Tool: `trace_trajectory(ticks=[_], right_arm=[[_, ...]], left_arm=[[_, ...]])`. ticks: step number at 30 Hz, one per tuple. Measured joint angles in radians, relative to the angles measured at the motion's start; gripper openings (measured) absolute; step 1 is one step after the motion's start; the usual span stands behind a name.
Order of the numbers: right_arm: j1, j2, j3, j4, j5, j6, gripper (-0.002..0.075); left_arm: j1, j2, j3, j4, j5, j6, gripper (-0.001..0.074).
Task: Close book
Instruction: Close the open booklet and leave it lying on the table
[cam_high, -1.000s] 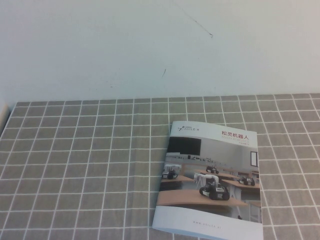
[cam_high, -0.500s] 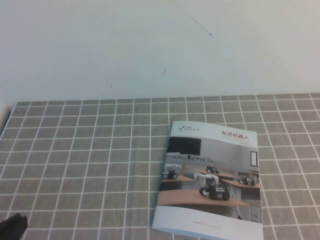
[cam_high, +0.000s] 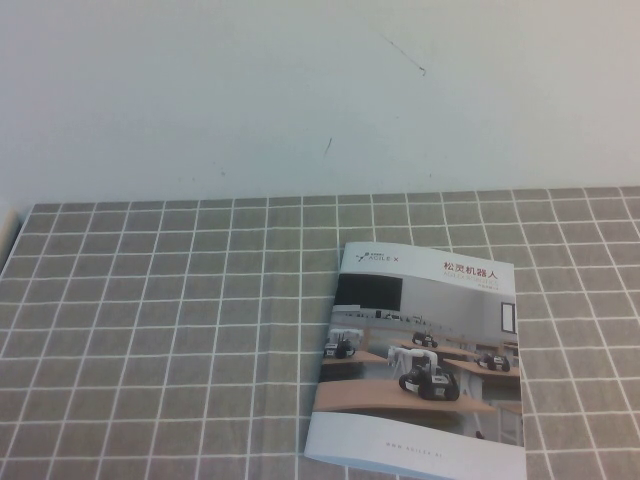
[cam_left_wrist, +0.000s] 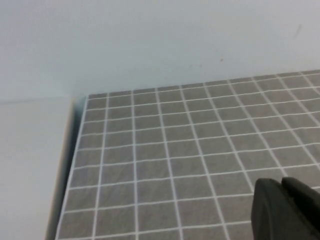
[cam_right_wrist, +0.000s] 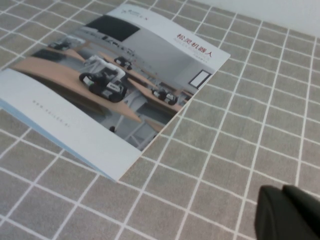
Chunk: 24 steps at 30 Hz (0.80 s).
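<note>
**1. Book** (cam_high: 418, 368). We record one thin paperback, shut and lying flat on the cloth with its front face up. The front has a white band with dark Chinese lettering at the far end. A photograph of small wheeled robots on wooden desks fills the middle, and a white band with a faint line of print sits at the near end. The book (cam_right_wrist: 107, 75) lies ahead of the right gripper and apart from it, with a strip of bare cloth between them.

**2. Right gripper** (cam_right_wrist: 286, 210). It is dark, and only part of it shows in its own wrist view. It hangs above the cloth near the book and touches nothing that we can see. We cannot tell whether it is spread or pressed together.

**3. Left gripper** (cam_left_wrist: 284, 205). It is also dark and only partly seen. It hangs above the cloth, with the cloth's side edge ahead of it and off to one side. We cannot tell its state either.

**4. Cloth** (cam_high: 150, 330). It is grey with a grid of white lines, and it lies under both grippers and under the book.

**5. Ledge** (cam_left_wrist: 30, 165). This is a pale, plain surface running along the cloth's side edge, beyond the left gripper.

**6. Wall** (cam_high: 300, 90). It is pale with a few thin dark marks, and it rises behind the cloth, far ahead of both grippers.
</note>
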Motion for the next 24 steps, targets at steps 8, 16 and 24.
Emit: trace_trajectory(ticks=[8,16,24], right_arm=[[0.000,0.000,0.027,0.002,-0.016,0.000,-0.0003],[0.000,0.000,0.027,0.002,-0.018,0.000,-0.0003],[0.000,0.000,0.027,0.002,-0.021,0.000,-0.0003]], left_arm=[[0.110,-0.004,0.036,0.002,0.067,0.000,-0.0001],[0.053,-0.004,0.145,0.049,-0.010,-0.024,-0.0001],[0.031,-0.006,0.153,0.054,-0.049,-0.035,-0.0001]])
